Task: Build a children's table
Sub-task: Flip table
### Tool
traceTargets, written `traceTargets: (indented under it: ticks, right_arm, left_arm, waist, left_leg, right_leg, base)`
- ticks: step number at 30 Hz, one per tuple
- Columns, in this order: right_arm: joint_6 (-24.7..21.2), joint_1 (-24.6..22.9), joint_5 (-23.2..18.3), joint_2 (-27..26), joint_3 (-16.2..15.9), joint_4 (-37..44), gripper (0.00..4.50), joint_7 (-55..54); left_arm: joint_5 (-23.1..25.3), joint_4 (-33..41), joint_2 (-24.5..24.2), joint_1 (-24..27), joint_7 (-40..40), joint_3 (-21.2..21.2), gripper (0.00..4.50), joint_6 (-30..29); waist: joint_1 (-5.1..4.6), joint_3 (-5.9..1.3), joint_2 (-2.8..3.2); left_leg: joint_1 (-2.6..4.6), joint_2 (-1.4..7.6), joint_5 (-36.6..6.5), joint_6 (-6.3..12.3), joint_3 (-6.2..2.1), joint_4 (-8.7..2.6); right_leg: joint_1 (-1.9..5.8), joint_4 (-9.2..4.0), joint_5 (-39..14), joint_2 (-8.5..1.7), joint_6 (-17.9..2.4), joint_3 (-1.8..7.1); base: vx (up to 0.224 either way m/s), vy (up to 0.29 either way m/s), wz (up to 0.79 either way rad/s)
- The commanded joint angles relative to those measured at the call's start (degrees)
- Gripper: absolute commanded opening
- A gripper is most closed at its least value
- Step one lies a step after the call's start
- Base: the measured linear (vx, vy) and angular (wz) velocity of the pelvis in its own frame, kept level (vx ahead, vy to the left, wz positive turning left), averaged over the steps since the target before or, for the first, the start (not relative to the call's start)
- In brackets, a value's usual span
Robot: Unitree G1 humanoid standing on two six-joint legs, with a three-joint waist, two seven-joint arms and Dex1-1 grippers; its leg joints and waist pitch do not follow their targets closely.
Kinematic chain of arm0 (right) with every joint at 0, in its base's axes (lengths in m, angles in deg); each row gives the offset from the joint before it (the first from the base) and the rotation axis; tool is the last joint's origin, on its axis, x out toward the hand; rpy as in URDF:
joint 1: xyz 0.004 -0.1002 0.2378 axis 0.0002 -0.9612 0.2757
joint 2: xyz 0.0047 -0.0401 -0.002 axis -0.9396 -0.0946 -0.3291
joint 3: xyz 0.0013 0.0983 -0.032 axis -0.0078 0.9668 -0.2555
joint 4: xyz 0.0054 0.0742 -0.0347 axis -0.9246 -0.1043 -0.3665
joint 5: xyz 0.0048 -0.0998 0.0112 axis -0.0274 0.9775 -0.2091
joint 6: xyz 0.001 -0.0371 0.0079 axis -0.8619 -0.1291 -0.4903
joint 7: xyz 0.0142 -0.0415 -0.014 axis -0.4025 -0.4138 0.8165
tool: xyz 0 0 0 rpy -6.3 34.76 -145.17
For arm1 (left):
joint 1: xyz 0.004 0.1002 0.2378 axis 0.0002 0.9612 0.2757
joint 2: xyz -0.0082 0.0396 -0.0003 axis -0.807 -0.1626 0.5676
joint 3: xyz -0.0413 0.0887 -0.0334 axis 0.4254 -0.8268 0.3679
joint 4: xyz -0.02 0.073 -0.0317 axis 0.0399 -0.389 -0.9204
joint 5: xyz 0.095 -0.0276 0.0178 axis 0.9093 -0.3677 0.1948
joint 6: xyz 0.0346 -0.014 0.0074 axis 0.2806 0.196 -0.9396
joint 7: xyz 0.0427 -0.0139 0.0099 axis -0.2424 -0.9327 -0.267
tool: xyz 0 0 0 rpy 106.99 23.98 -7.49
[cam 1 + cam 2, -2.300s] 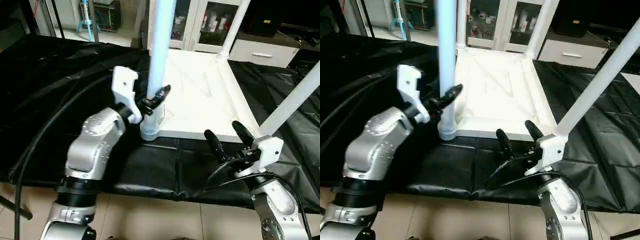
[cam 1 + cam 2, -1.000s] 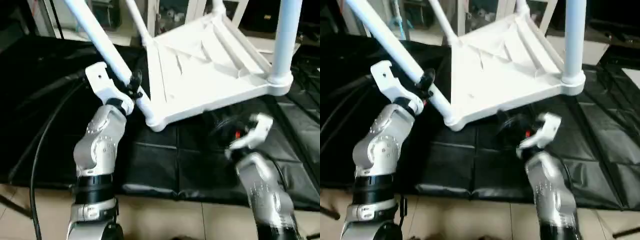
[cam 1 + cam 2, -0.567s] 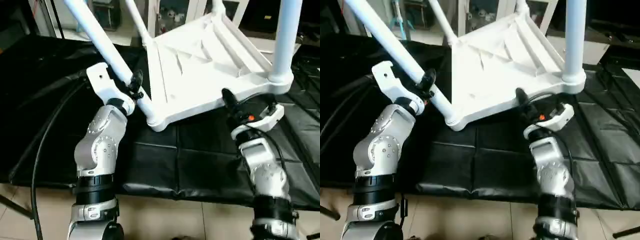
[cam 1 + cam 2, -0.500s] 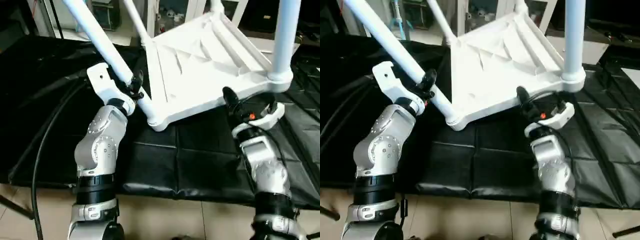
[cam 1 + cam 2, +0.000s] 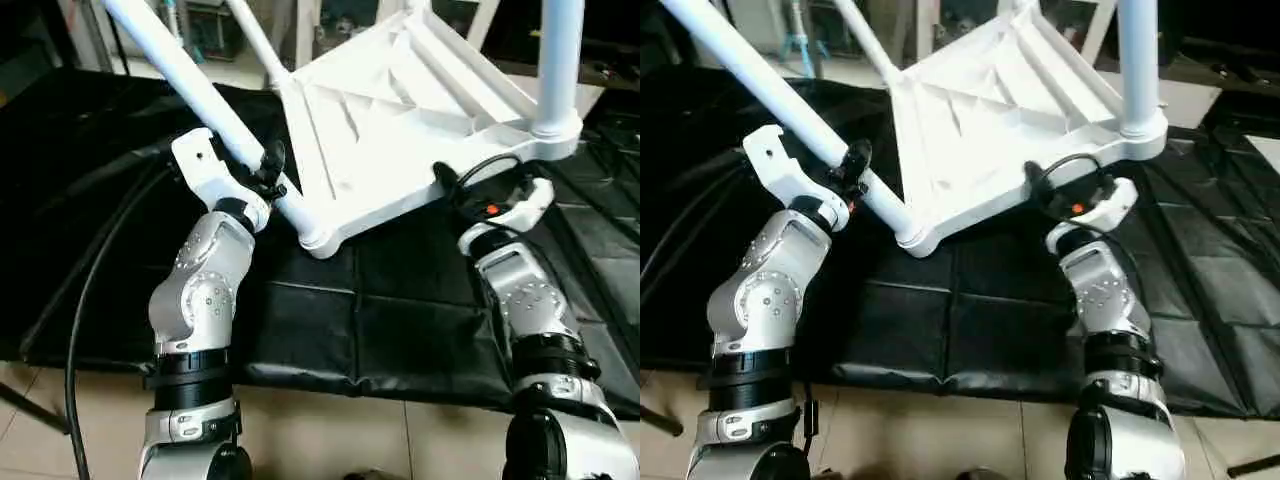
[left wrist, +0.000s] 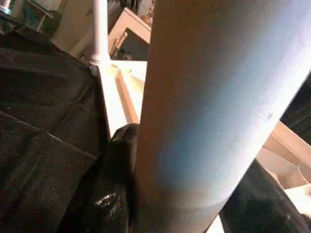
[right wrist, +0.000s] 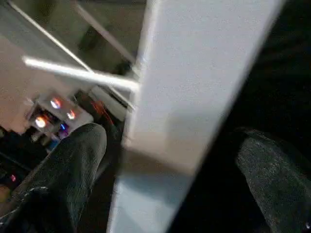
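**White table tipped up on the black mat, both grippers at its near edge**

White plastic everywhere: the children's table (image 5: 400, 110) sits upside down and tilted, its ribbed, X-braced underside facing the camera, its near-left corner down on the black mat (image 5: 400, 320) and its right side lifted. The legs stick out of the corner sockets. The near-left leg (image 5: 190, 85) slants up and away to the left, and the left gripper (image 5: 268, 172) is clamped on it just above the socket, black fingers (image 6: 114, 194) pressed to either side of the tube. In the left wrist view the tube runs thick between those fingers, with a far leg (image 6: 100, 29) standing at another corner beyond.

Over on the right, the near-right leg (image 5: 558, 60) rises straight up from its round socket. The right gripper (image 5: 1065, 195) reaches up from below to the table's near edge, between the two near corners, and its jaws stand wide apart. In the right wrist view the white edge passes between the two spread fingers (image 7: 63, 170), which straddle it without closing on it. A black cable (image 5: 80, 300) trails over the mat at the left, and a white cabinet (image 5: 970, 15) stands at the far side.
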Motion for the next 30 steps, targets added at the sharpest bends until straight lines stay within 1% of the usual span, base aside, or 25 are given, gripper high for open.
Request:
traceTargets:
  ticks: [1,2,3,4,7,9,11,13,14,15,17,18,19,21,22,25,27,28,30]
  right_arm:
    - [-0.91,0.64,0.45,1.12,0.2,-1.78,4.5,2.1]
    - [-1.02,0.64,0.18,1.1,0.33,-1.76,4.5,2.66]
    - [-1.81,0.89,-1.09,1.11,1.15,-2.04,4.5,4.62]
    - [-2.11,1.05,-1.36,1.18,1.4,-2.29,4.5,4.99]
    - [-1.58,1.68,-1.35,1.5,1.86,-3.29,4.5,6.72]
    - [-0.66,2.06,-1.04,1.68,1.97,-3.91,4.21,7.58]
    - [0.09,2.68,-1.6,1.69,2.94,-4.5,4.11,8.64]
    - [0.68,3.3,-2.19,1.67,4.01,-5.01,3.9,9.16]
    - [0.68,3.3,-2.19,1.67,4.01,-5.01,3.81,9.16]
    - [1.49,3.99,-2.37,1.79,4.62,-5.69,3.75,9.22]
    - [1.91,4.53,-2.19,2.0,4.85,-6.4,3.65,9.43]
    - [2.33,5.05,-2.07,2.08,5.13,-6.99,3.47,9.79]
    - [2.73,5.58,-1.91,2.17,5.38,-7.49,3.47,9.98]
    - [3.89,6.47,-1.73,2.09,6.11,-7.8,3.29,10.0]
    - [3.89,6.47,-1.73,2.09,6.11,-7.8,3.2,10.0]
    - [4.21,7.04,-1.51,2.25,6.25,-8.05,2.95,9.82]
    - [5.03,7.47,-1.29,2.35,6.4,-8.29,2.86,9.3]
    - [5.27,7.71,-1.35,2.38,6.59,-8.37,2.71,9.14]
    - [5.81,8.26,-1.04,2.54,6.76,-8.6,2.58,8.85]
  left_arm:
    - [-4.4,0.68,1.92,-0.46,0.33,1.13,1.9,-0.57]
    - [-4.44,0.71,1.94,-0.46,0.31,1.16,1.9,-0.61]
    - [-4.61,0.72,1.95,-0.5,0.19,1.25,1.9,-0.75]
    - [-4.63,0.67,1.91,-0.53,0.15,1.25,1.9,-0.77]
    - [-4.93,0.51,1.77,-0.61,-0.23,1.11,1.9,-1.07]
    - [-5.1,0.54,1.74,-0.59,-0.41,1.05,1.9,-1.23]
    - [-5.27,0.53,1.72,-0.58,-0.65,0.98,1.9,-1.52]
    - [-5.34,0.65,1.74,-0.52,-0.78,0.96,1.9,-1.79]
    - [-5.34,0.65,1.74,-0.52,-0.78,0.96,1.9,-1.79]
    - [-5.35,0.69,1.71,-0.45,-0.87,0.97,1.9,-1.91]
    - [-5.36,0.65,1.67,-0.43,-0.9,0.98,1.9,-1.96]
    - [-5.38,0.59,1.6,-0.43,-0.88,0.99,1.9,-1.95]
    - [-5.42,0.6,1.52,-0.4,-0.85,1.0,1.9,-2.01]
    - [-5.37,0.69,1.36,-0.31,-0.66,1.06,1.9,-2.13]
    - [-5.37,0.69,1.36,-0.31,-0.66,1.06,1.9,-2.13]
    - [-5.32,0.59,1.23,-0.27,-0.59,1.13,1.9,-2.16]
    - [-5.25,0.6,1.18,-0.22,-0.63,1.17,1.9,-2.24]
    - [-5.2,0.59,1.18,-0.21,-0.57,1.21,1.9,-2.24]
    - [-4.99,0.6,1.12,-0.1,-0.45,1.2,1.9,-2.28]
  waist:
    - [0.38,-4.89,-0.97]
    - [0.46,-4.82,-0.98]
    - [0.55,-4.81,-1.0]
    - [0.71,-4.78,-0.88]
    - [0.93,-4.76,-0.79]
    - [1.09,-4.76,-0.86]
    - [1.23,-4.78,-0.82]
    - [1.28,-4.79,-0.79]
    - [1.31,-4.81,-0.75]
    - [1.33,-4.85,-0.81]
    - [1.32,-4.93,-0.86]
    - [1.3,-4.89,-0.94]
    - [1.33,-4.92,-0.91]
    - [1.37,-4.89,-0.95]
    - [1.39,-4.91,-0.87]
    - [1.41,-4.99,-0.95]
    - [1.39,-5.0,-1.0]
    - [1.39,-5.0,-0.96]
    - [1.37,-5.02,-0.97]
  left_leg:
    - [-0.09,1.94,11.05,12.67,0.23,-2.9]
    - [-0.14,2.02,10.34,12.99,0.25,-2.89]
    - [-0.12,2.05,10.09,13.07,0.24,-2.89]
    - [-0.09,2.15,9.69,13.18,0.19,-2.92]
    - [-0.01,2.23,9.49,12.61,0.14,-2.95]
    - [-0.03,2.18,9.1,12.23,0.2,-2.95]
    - [-0.01,2.21,9.05,12.02,0.2,-2.95]
    - [-0.03,2.22,9.1,11.96,0.18,-2.95]
    - [0.02,2.24,9.47,12.06,0.14,-2.95]
    - [0.01,2.2,9.74,12.21,0.16,-2.9]
    - [0.0,2.18,10.5,12.66,0.17,-2.81]
    - [0.0,2.19,10.46,12.73,0.16,-2.83]
    - [-0.04,2.16,10.08,12.74,0.21,-2.8]
    - [-0.06,2.18,9.89,12.72,0.22,-2.8]
    - [-0.03,2.22,10.23,12.78,0.16,-2.81]
    - [-0.03,2.19,11.23,13.28,0.15,-2.7]
    - [-0.06,2.18,11.33,13.47,0.18,-2.64]
    - [-0.1,2.18,11.27,13.5,0.17,-2.64]
    - [-0.16,2.17,11.08,13.4,0.19,-2.57]
  right_leg:
    - [4.2,-2.43,1.47,-3.84,-16.27,1.99]
    - [4.22,-2.52,0.64,-3.89,-16.31,1.98]
    - [4.22,-2.55,0.28,-3.9,-16.26,1.98]
    - [4.21,-2.62,-0.4,-3.99,-16.17,1.98]
    - [4.1,-2.66,-1.47,-3.98,-16.0,1.95]
    - [4.13,-2.72,-1.95,-4.02,-16.05,1.96]
    - [4.11,-2.68,-1.81,-4.02,-16.08,1.97]
    - [4.12,-2.62,-1.52,-3.99,-16.13,1.94]
    - [4.1,-2.6,-1.22,-4.02,-16.19,1.92]
    - [4.11,-2.57,-0.93,-4.0,-16.23,1.91]
    - [4.07,-2.45,-0.2,-3.97,-16.62,1.87]
    - [4.05,-2.47,-0.33,-3.95,-16.65,1.85]
    - [4.06,-2.49,-0.92,-4.04,-16.74,1.84]
    - [4.08,-2.54,-1.31,-4.02,-16.54,1.84]
    - [4.05,-2.47,-1.08,-4.02,-16.57,1.81]
    - [4.02,-2.32,-0.06,-3.94,-16.73,1.78]
    - [4.0,-2.32,-0.11,-3.96,-16.79,1.78]
    - [4.01,-2.31,-0.29,-4.0,-16.82,1.77]
    - [3.92,-2.25,-0.56,-4.0,-16.88,1.77]
  base:
    - [0.0,0.0,0.0]
    - [0.0,0.0,0.0]
    - [0.0,0.0,0.0]
    - [0.0,0.0,0.0]
    - [0.0,0.0,0.0]
    - [0.0,0.0,0.0]
    - [0.0,0.0,0.0]
    - [0.0,0.0,0.0]
    - [0.0,0.0,0.0]
    - [0.0,0.0,0.0]
    - [0.0,0.0,0.0]
    - [0.0,0.0,0.0]
    - [0.0,0.0,0.0]
    - [0.0,0.0,0.0]
    - [0.0,0.0,0.0]
    - [0.0,0.0,0.0]
    - [0.0,0.0,0.0]
    - [0.0,0.0,0.0]
    - [0.0,0.0,0.0]
